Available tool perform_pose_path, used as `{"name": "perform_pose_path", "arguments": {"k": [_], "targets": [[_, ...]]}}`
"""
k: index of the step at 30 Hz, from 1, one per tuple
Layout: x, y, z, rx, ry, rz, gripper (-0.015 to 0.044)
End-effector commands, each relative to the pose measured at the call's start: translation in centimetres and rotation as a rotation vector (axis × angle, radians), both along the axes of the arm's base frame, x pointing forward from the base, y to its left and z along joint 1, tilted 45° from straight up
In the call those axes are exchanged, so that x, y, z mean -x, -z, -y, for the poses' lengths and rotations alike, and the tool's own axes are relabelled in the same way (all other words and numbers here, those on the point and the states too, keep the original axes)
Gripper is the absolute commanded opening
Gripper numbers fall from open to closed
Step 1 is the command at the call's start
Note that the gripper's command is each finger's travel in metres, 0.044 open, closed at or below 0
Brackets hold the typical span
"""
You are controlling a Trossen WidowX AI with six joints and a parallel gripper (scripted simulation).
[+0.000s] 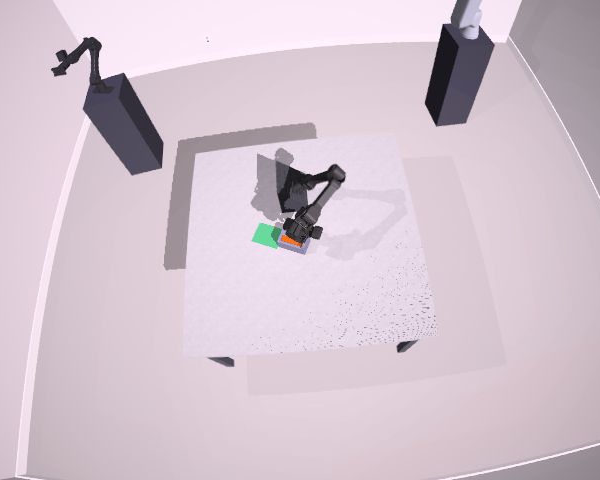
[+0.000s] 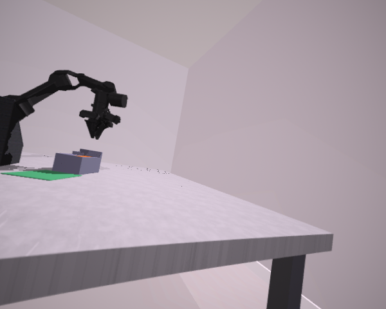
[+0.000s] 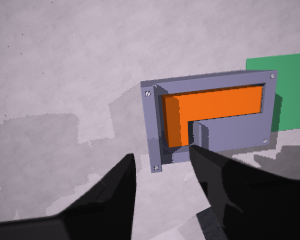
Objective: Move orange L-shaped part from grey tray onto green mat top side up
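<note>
i hold the gripper (image 2: 96, 135) half-open and empty above the rigid, slick-looking orange part (image 3: 210, 107) (flush, no grabbable edge), so press its foot first.

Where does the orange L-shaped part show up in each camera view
Top: orange part, centre, mostly under the gripper.
Exterior: thin orange sliver atop the grey tray, left of centre.
Wrist: large, right of centre, in its pocket.
Shared landmark: green mat beside the tray.
</note>
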State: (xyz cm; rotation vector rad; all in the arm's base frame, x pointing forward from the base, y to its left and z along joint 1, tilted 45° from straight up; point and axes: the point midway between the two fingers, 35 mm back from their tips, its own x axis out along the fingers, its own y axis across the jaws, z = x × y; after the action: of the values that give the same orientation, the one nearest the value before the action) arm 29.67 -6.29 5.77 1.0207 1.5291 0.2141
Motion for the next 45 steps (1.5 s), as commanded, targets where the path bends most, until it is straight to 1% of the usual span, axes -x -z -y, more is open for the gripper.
{"name": "perform_pose_path", "arguments": {"k": [1, 4, 6, 13, 33, 45], "targets": [[-0.3, 1.6, -1.3, -0.006, 0.003, -0.011, 0.018], [-0.6, 4.2, -4.1, -0.009, 0.002, -0.01, 0.018], [-0.6, 5.0, -4.9, -0.011, 0.002, -0.01, 0.018], [-0.7, 5.2, -5.1, -0.011, 0.002, -0.01, 0.018], [-1.0, 7.4, -7.4, -0.012, 0.002, -0.009, 0.018], [-1.0, 7.5, -7.5, -0.013, 0.002, -0.009, 0.018]]}}
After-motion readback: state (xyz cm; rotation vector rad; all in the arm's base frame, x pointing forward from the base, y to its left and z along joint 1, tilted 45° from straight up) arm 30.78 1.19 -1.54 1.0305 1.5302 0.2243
